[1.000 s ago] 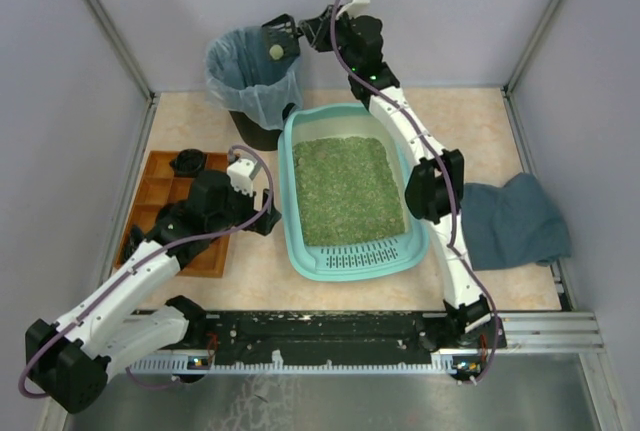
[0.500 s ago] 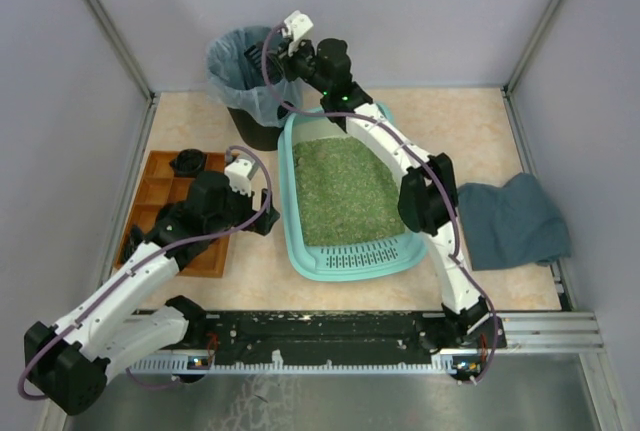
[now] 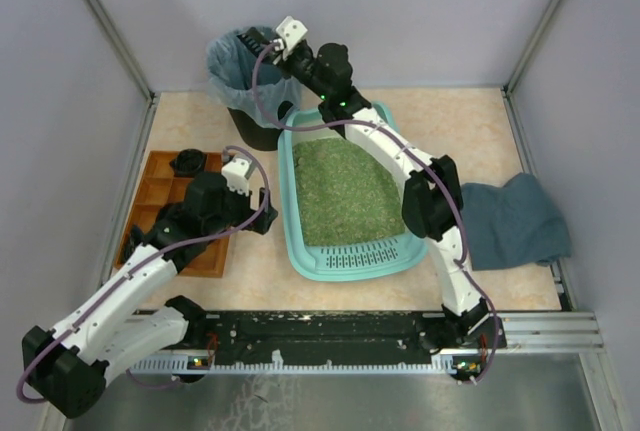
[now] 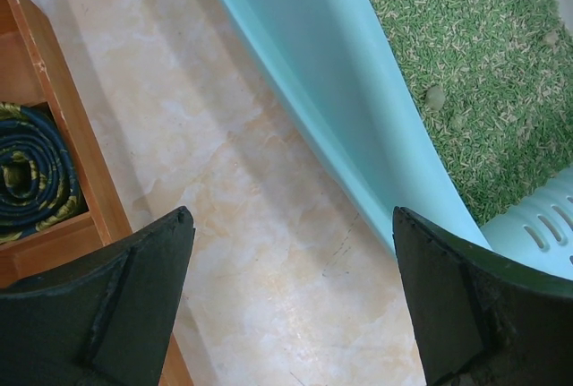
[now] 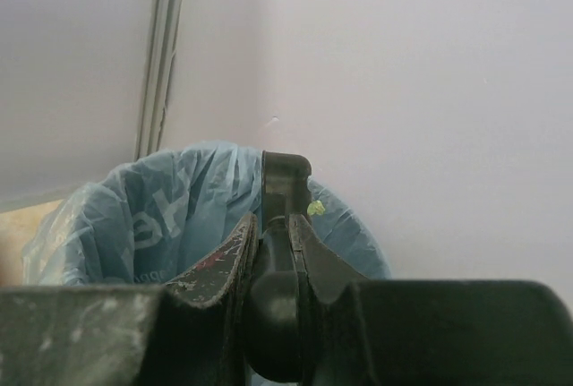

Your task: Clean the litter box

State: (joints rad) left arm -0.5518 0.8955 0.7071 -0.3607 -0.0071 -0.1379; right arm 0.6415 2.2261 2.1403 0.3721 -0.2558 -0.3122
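Beige tabletop (image 3: 480,121) from above: litter box (image 3: 360,259) sits mid-table, and my right gripper (image 3: 268,48) hangs over the bin (image 3: 232,76) at the back left. Left wrist view: my left gripper (image 4: 291,305) is spread wide over bare tabletop, with the box wall on one side and the tray (image 4: 63,135) on the other. Right wrist view: jaws clamped on a black tool (image 5: 286,175) above the bag (image 5: 152,216).

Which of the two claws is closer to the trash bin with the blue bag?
Right. The right gripper, clamped on a black scoop, hangs over the bin. The left gripper, open, is low over the table between the wooden tray and the litter box.
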